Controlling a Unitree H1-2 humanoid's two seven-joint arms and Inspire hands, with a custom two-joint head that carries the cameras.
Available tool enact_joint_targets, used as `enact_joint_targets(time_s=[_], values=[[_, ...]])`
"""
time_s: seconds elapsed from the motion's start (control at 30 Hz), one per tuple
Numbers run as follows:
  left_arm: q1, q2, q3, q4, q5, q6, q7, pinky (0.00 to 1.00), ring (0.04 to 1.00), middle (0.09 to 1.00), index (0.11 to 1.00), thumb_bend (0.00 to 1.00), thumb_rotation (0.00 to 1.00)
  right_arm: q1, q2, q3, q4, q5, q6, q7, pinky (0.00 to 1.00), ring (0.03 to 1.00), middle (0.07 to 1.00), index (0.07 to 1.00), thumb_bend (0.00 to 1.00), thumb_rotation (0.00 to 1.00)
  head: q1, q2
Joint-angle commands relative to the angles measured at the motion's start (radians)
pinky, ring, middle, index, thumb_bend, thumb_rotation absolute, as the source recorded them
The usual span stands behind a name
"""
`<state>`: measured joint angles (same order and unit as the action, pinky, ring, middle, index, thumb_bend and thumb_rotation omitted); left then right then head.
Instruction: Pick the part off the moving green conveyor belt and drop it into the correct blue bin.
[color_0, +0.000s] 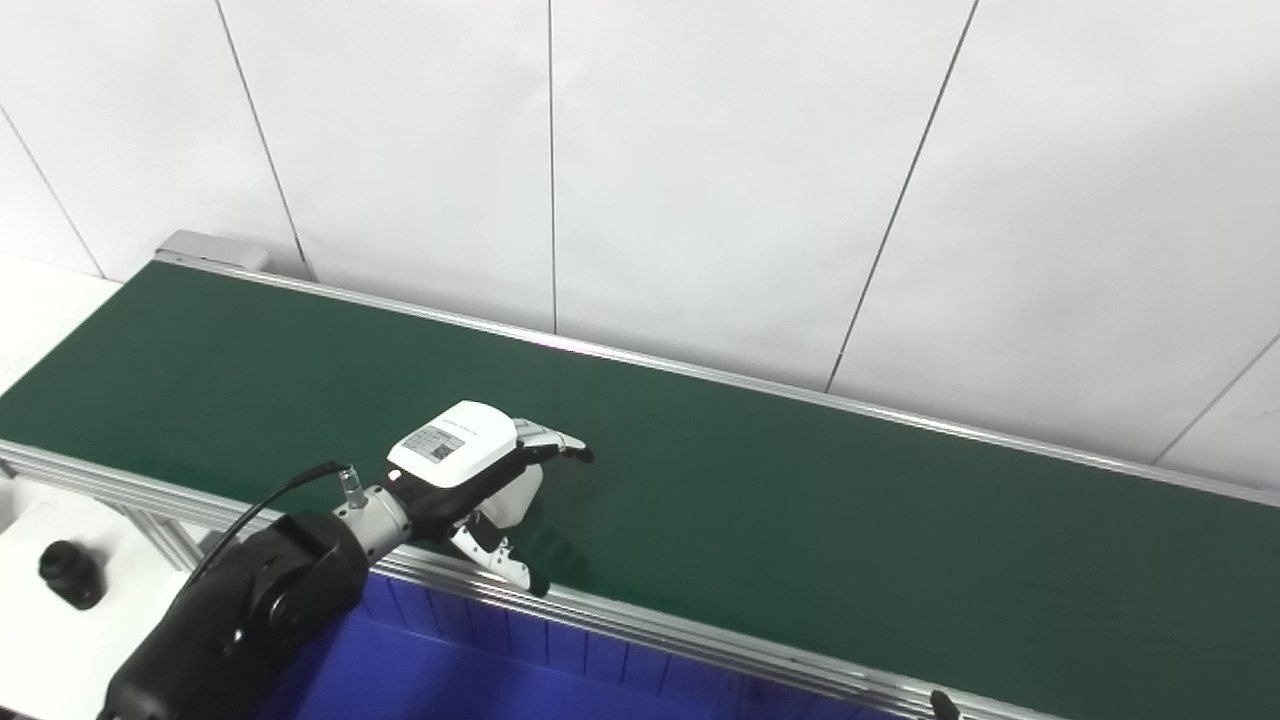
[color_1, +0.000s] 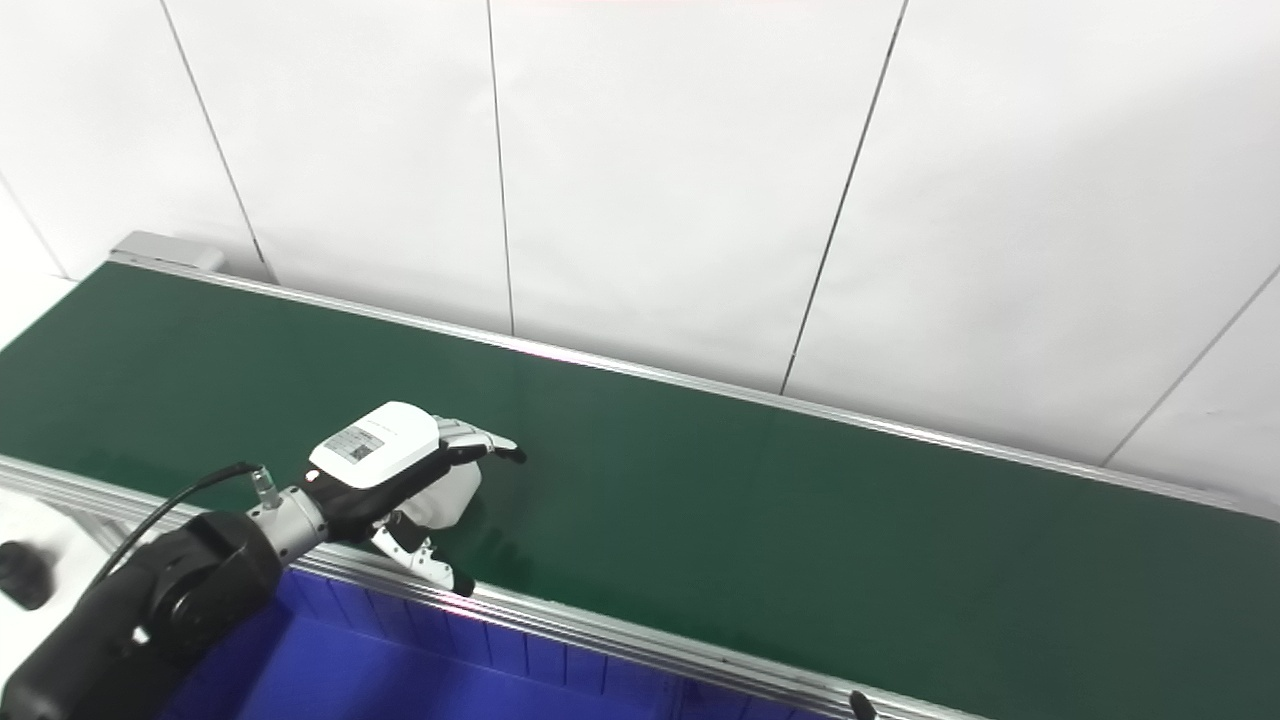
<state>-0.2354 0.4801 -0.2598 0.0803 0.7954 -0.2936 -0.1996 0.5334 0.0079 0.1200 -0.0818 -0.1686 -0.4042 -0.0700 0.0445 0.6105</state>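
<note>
Left hand: my white-backed left hand (color_0: 478, 470) reaches over the near aluminium rail (color_0: 640, 612); fingers (color_0: 560, 441) spread apart, thumb pointing down, grasping nothing.
Right hand: only a dark tip (color_0: 941, 703) shows at the bottom edge; I cannot tell its state.
Belt: the long dark green conveyor belt (color_0: 800, 500) lies under my left hand.
Part: a white part shows on the belt, partly hidden under my left hand.
Bin: the blue plastic bin (color_0: 480, 660) sits just below the near rail.
Side item: a small black cylindrical object (color_0: 70, 573) rests on the white surface at far left.
</note>
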Motion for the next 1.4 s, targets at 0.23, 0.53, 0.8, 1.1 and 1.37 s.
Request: enact_joint_targets(time_s=[0.23, 0.53, 0.8, 1.1, 1.37], values=[[-0.115, 0.051, -0.042, 0.168, 0.063, -0.021, 0.061, 0.84, 0.850, 0.836, 0.815, 0.94, 0.40, 0.026, 0.003, 0.009, -0.063, 0.003, 0.001, 0.007, 0.94, 0.945, 0.967, 0.967, 0.69, 1.00, -0.008, 0.005], [-0.131, 0.029, -0.075, 0.200, 0.157, 0.043, 0.157, 0.82, 0.838, 0.821, 0.777, 0.85, 0.29, 0.031, 0.004, 0.010, -0.071, 0.005, 0.008, 0.007, 0.93, 0.940, 0.956, 0.974, 0.69, 1.00, -0.018, 0.009], [-0.141, 0.013, -0.101, 0.229, 0.177, 0.052, 0.251, 0.68, 0.656, 0.631, 0.545, 0.62, 0.05, 0.029, 0.001, 0.012, -0.068, 0.006, 0.014, 0.009, 0.92, 0.932, 0.948, 0.981, 0.70, 1.00, -0.023, 0.013], [-0.132, 0.015, -0.113, 0.249, 0.157, -0.004, 0.323, 0.59, 0.560, 0.530, 0.451, 0.52, 0.00, 0.026, 0.005, 0.014, -0.070, 0.005, 0.020, 0.007, 0.89, 0.909, 0.933, 0.976, 0.71, 1.00, -0.029, 0.015], [-0.116, 0.022, -0.091, 0.183, 0.102, -0.018, 0.315, 0.60, 0.586, 0.537, 0.447, 0.52, 0.00, 0.030, 0.010, 0.016, -0.083, 0.010, 0.033, 0.009, 0.88, 0.899, 0.927, 0.977, 0.71, 1.00, -0.024, 0.032]])
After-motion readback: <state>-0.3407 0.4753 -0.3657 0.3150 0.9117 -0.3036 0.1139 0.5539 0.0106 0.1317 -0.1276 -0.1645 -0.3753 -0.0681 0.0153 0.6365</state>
